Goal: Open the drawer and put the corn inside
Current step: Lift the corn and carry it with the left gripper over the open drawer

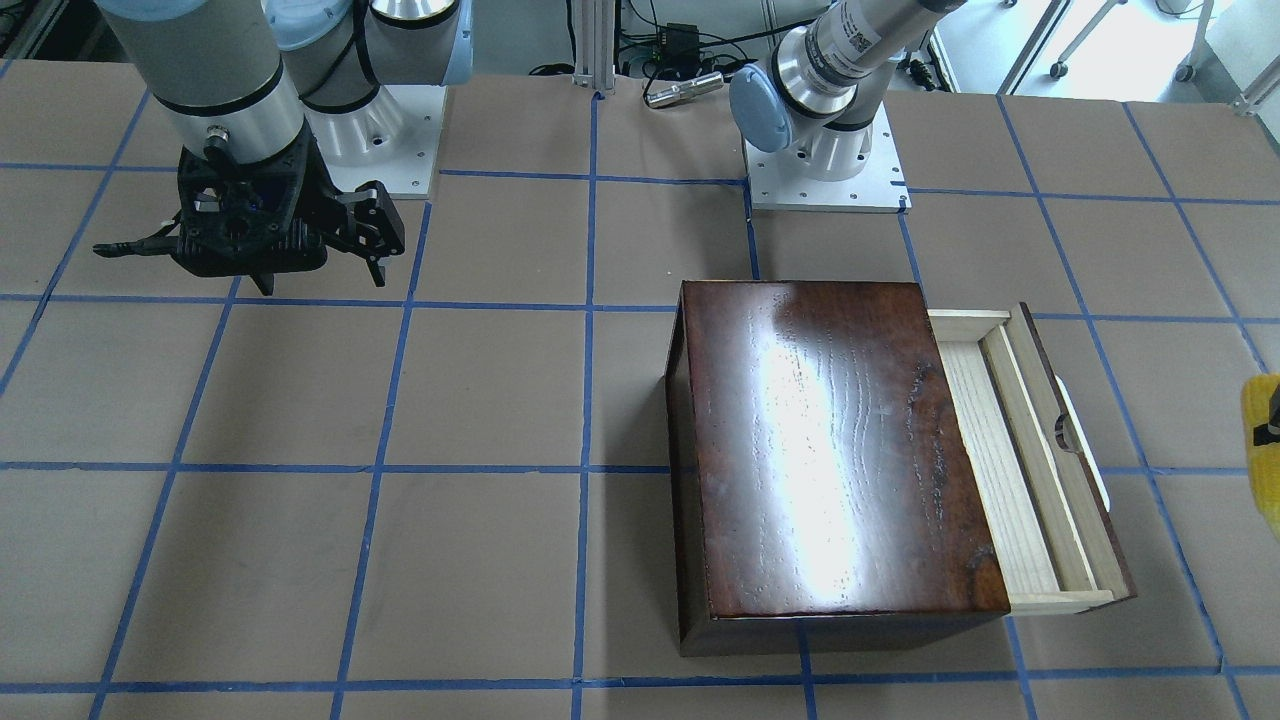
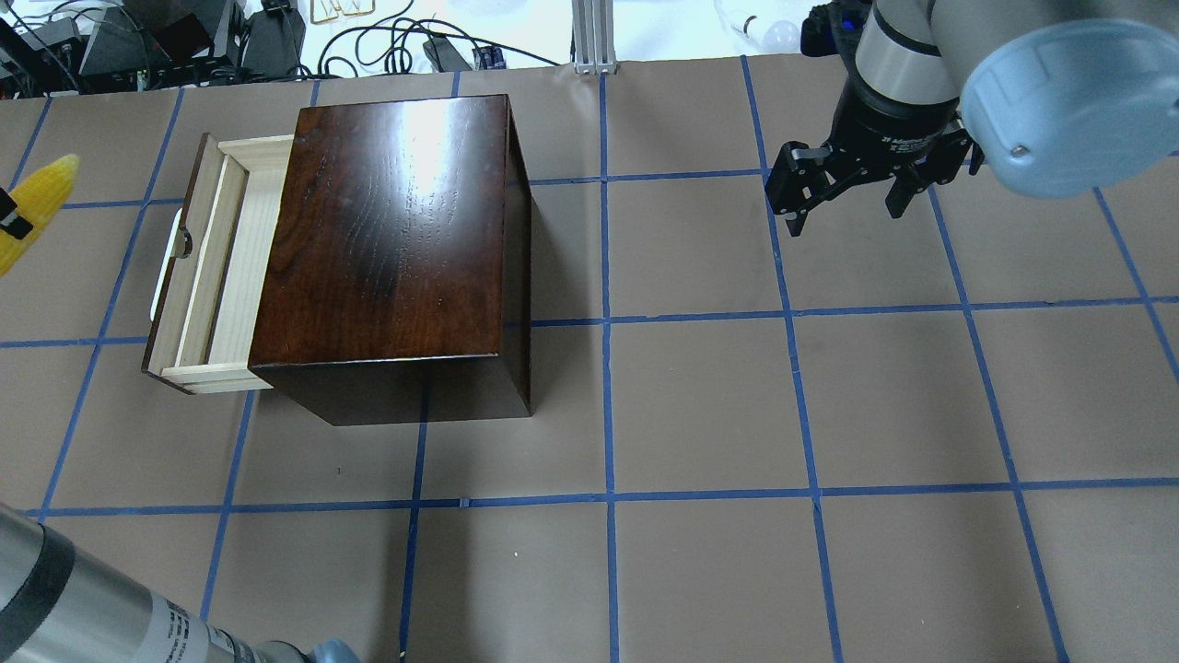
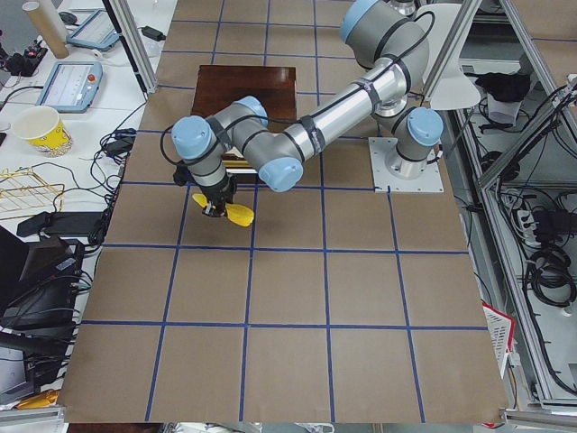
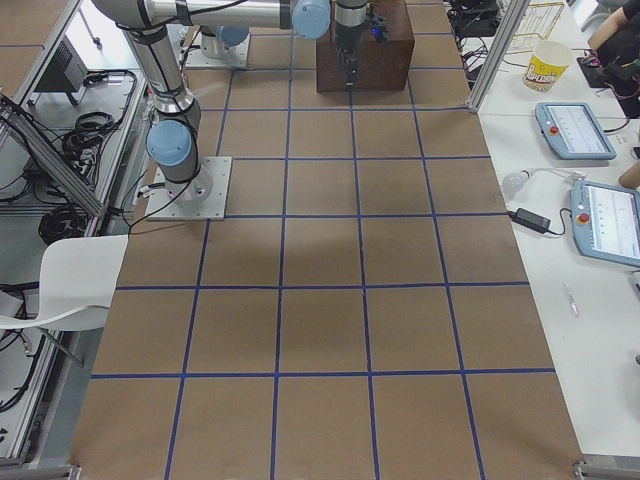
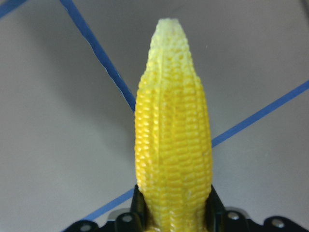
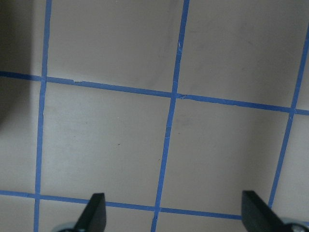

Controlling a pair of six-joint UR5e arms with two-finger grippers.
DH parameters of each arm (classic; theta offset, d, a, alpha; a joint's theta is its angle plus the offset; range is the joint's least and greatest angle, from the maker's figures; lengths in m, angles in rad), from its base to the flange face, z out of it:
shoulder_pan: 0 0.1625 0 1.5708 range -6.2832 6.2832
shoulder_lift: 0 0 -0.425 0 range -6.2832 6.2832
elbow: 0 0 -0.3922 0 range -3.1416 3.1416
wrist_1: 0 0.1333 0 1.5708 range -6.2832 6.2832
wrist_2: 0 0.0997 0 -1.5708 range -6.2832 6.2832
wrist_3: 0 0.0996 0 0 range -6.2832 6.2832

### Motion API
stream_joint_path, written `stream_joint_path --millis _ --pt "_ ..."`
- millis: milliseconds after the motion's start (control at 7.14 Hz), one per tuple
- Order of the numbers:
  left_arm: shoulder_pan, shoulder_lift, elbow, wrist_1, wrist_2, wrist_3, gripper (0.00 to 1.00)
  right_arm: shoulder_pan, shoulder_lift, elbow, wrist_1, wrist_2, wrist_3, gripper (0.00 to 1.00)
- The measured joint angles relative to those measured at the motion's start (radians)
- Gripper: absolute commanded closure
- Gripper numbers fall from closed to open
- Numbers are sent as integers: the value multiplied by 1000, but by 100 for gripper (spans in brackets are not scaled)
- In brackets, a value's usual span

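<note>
The bright yellow corn (image 5: 174,140) is clamped in my left gripper (image 5: 175,212), tip pointing away. It is held above the table, left of the drawer, at the overhead view's left edge (image 2: 37,198) and the front view's right edge (image 1: 1262,450). The drawer (image 2: 207,267) is pulled partly out of the dark-brown box (image 2: 396,221). Its pale-wood tray is empty and its white handle (image 2: 164,276) faces the corn. The drawer also shows in the front view (image 1: 1010,460). My right gripper (image 2: 845,218) hangs open and empty over bare table, far from the box; its fingers (image 6: 94,215) are spread wide.
Blue tape lines grid the brown table (image 2: 700,405). The arm bases (image 1: 825,150) stand at the robot's side of it. Cables and gear (image 2: 276,37) lie beyond the far edge. Side benches carry tablets (image 4: 575,130) and a popcorn cup (image 3: 41,131).
</note>
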Motion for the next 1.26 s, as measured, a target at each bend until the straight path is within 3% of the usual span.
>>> stream_joint_path --millis 280,701,1261 --pt "-109 77 -1 -66 -5 -244 100 0 0 1 0 0 0 0" --pt "-251 105 -37 -105 -42 -515 100 -1 0 0 0 0 0 0" --pt "-307 87 -131 -92 -58 -720 100 0 0 0 0 0 0 0"
